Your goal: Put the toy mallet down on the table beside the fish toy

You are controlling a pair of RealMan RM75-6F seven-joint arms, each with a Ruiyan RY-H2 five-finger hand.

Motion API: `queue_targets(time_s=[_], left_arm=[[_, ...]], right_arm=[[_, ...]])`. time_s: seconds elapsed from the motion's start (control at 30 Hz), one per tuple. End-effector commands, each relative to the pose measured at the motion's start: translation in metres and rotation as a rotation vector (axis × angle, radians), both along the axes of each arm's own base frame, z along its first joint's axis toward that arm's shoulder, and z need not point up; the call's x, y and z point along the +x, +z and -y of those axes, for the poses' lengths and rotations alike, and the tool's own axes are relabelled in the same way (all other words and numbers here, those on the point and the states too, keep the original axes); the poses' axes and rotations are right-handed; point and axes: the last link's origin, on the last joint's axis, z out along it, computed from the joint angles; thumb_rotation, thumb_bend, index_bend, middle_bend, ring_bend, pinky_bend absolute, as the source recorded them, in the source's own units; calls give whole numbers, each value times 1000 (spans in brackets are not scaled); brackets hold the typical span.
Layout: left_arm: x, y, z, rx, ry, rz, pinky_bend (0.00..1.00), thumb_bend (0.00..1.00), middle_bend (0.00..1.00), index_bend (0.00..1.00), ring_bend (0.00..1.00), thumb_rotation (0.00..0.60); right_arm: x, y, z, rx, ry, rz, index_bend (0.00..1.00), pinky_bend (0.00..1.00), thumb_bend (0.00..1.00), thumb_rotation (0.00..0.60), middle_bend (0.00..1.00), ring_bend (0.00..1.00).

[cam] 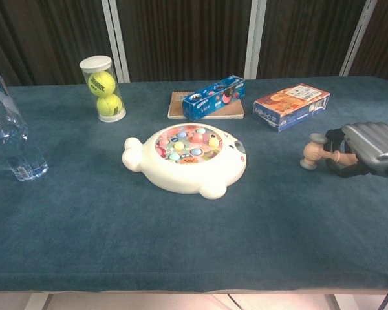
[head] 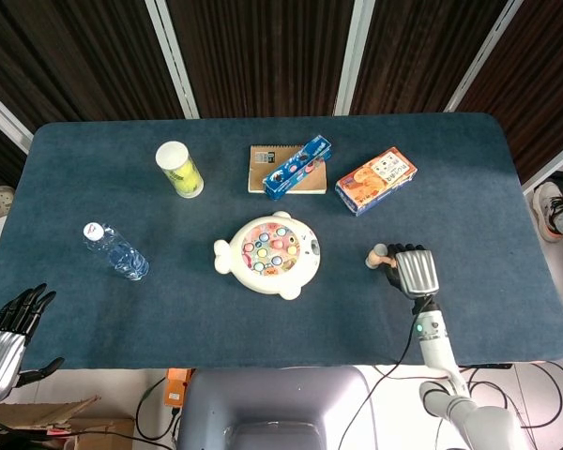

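The right hand (cam: 365, 150) grips the toy mallet (cam: 312, 153) by its handle at the right edge of the chest view, its head low over the table (cam: 181, 239), well right of the fish toy (cam: 187, 158). Contact I cannot tell, so the release looks left to do. The left hand (head: 9, 328) hangs with fingers apart at the lower left of the head view, holding nothing.

Glossy plastic fish toy (cam: 187, 159) on matt cloth table (cam: 116, 226)
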Motion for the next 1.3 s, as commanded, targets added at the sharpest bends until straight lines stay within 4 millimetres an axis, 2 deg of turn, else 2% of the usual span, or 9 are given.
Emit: queue_targets(time_s=[0.03, 0.13, 0.23, 0.53, 0.63, 0.83, 0.93, 1.3], left_arm=[[0, 0, 0, -1, 1, -1, 149, 65, 0, 0, 0, 600], [0, 0, 0, 0, 1, -1, 149, 65, 0, 0, 0, 600], [0, 0, 0, 1, 1, 0, 149, 65, 0, 0, 0, 600], [0, 2, 2, 3, -1, 2, 149, 69, 0, 0, 0, 600], [-1, 2, 2, 2, 4, -4, 149, 99, 0, 0, 0, 600], [0, 2, 2, -2, 1, 2, 149, 105, 0, 0, 0, 600], [0, 2, 2, -2, 0, 3, 149, 100, 0, 0, 0, 600], [0, 2, 2, -2, -2, 6, 149, 91, 0, 0, 0, 600]], right_arm=[[-1, 1, 0, 4, -4, 4, 717, 627, 506, 600, 660, 542], [-3, 1, 0, 10, -11, 6, 632, 611, 506, 600, 614, 520], [-5, 2, 0, 15, -12, 2, 593, 598, 507, 600, 590, 507], [-5, 4, -1, 18, -4, 0, 530, 580, 501, 600, 554, 490], [-6, 5, -1, 16, -6, 2, 515, 575, 480, 600, 547, 486], [-7, 7, -2, 13, -10, -10, 478, 567, 296, 600, 526, 474], [-7, 7, -1, 12, -11, -9, 475, 567, 238, 600, 523, 473], [-10, 8, -3, 21, -16, -21, 442, 556, 183, 600, 487, 449]])
